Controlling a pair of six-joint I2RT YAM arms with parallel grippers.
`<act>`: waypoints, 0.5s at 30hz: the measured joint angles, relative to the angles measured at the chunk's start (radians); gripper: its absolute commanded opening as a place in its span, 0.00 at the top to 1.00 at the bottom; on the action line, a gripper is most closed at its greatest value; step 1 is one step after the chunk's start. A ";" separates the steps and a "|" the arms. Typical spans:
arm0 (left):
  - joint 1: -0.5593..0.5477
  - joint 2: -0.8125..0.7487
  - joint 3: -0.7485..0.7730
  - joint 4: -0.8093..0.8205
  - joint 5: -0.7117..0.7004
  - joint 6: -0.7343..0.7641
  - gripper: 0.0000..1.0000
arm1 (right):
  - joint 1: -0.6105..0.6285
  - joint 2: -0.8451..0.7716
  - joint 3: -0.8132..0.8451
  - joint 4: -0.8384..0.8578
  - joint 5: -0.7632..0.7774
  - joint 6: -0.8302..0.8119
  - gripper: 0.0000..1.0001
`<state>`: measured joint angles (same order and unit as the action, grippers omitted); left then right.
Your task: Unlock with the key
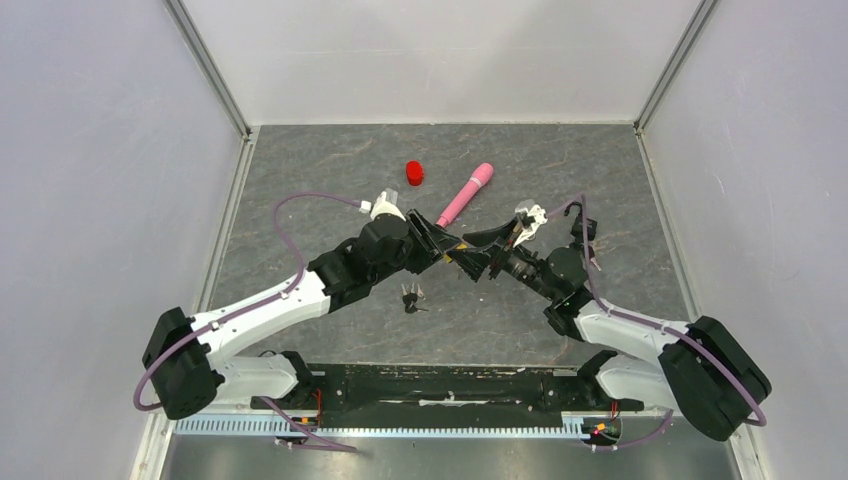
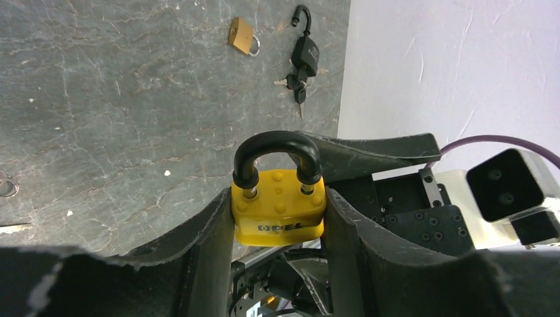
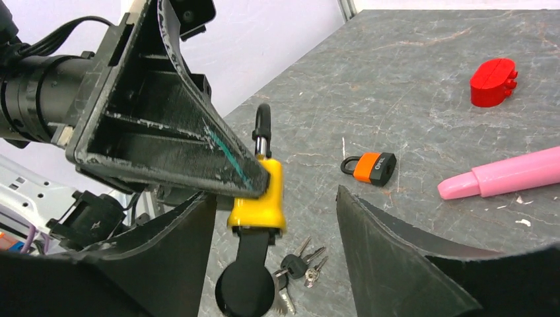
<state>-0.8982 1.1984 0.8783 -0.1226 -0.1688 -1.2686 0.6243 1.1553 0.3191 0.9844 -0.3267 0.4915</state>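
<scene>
The yellow padlock point(image 2: 279, 211) is held up off the desk point(image 1: 300, 180), over its middle, where the two arms meet. Its black shackle point(image 2: 277, 148) points away from the right arm, with both legs going into the body. The left pincer point(image 2: 279, 221) is clamped on the padlock, one finger point(image 2: 211, 231) pressed against each side of the yellow body. A key with a round black head point(image 3: 245, 281) sticks out of the bottom of the padlock. It hangs between the fingers point(image 3: 383, 251) of the right pincer point(image 3: 276, 198), which stands wide apart around the key; one finger is plainly clear of it and the other is close beside it, with no grip on anything. On the desk below lie a loose bunch of keys point(image 3: 300, 267) and, a little further out, a small orange padlock point(image 3: 373, 167). Beyond these are a pink stick point(image 1: 465, 195) and a red object point(image 1: 414, 173), near each other toward the far side.
</scene>
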 measured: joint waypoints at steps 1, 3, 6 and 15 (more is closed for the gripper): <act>0.000 0.006 0.000 0.002 0.011 -0.001 0.98 | 0.002 0.006 0.005 0.000 0.007 -0.005 0.37; 0.000 0.013 0.000 0.008 0.017 -0.004 0.98 | 0.007 0.015 0.013 0.000 0.013 -0.012 0.44; 0.004 0.016 0.000 0.017 0.017 -0.008 0.98 | 0.014 0.037 0.029 0.001 0.011 -0.015 0.49; 0.006 0.013 0.000 0.023 0.006 -0.008 0.49 | 0.019 0.056 0.039 0.010 -0.001 -0.007 1.00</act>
<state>-0.8925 1.2114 0.8783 -0.0994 -0.1627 -1.2766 0.6437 1.2110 0.3580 0.9947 -0.3275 0.4847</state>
